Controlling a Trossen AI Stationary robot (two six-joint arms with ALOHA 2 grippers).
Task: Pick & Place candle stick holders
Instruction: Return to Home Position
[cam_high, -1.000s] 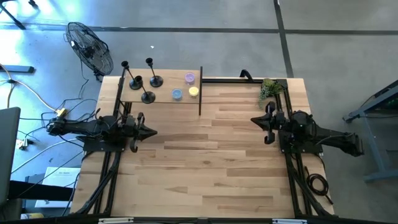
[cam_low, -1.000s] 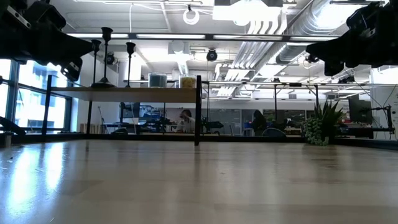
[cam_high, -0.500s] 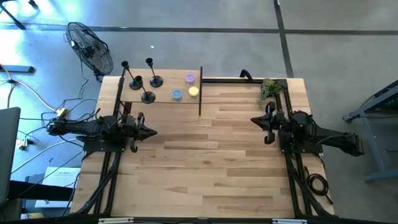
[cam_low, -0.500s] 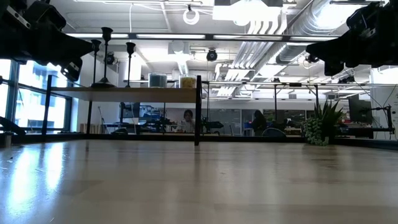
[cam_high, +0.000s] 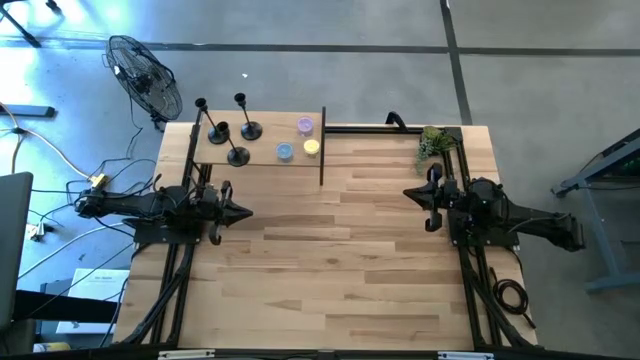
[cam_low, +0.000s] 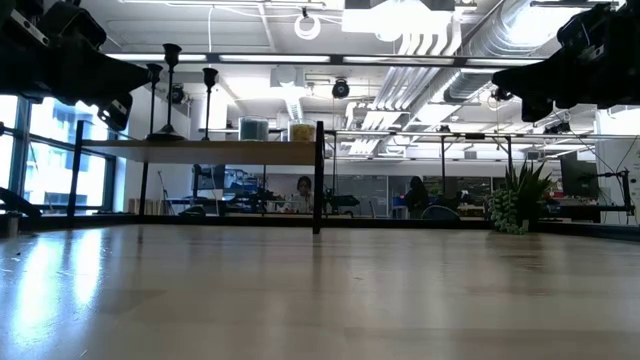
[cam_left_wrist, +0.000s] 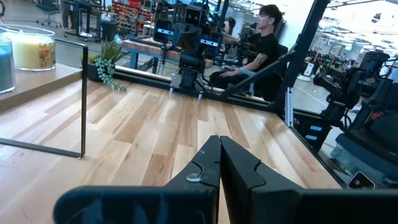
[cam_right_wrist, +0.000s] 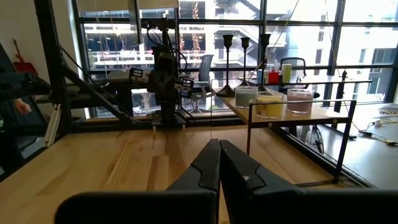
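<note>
Seen from above: three black candle stick holders (cam_high: 238, 156), upright on a raised wooden shelf (cam_high: 265, 140) at the far left of a wooden table (cam_high: 340, 250). All three grouped at the shelf's left end, two toward the back and one nearer the front. On the same shelf, three small candles close together at its right end: one purple candle (cam_high: 305, 125), one blue candle (cam_high: 285, 151), one yellow candle (cam_high: 312, 147). Two dark arms, one at each side edge of the table, both well apart from the holders. At the left edge, the left gripper (cam_high: 240, 211), pointing inward, its fingers (cam_left_wrist: 208, 168) pressed together on themselves. At the right edge, the right gripper (cam_high: 412, 194), pointing inward, its fingers (cam_right_wrist: 208, 165) likewise pressed together. One small green plant (cam_high: 431, 142) near the table's far right corner. One floor fan (cam_high: 143, 75) beyond the far left corner. One seated person (cam_left_wrist: 261, 43) in a dark top in the room behind.
</note>
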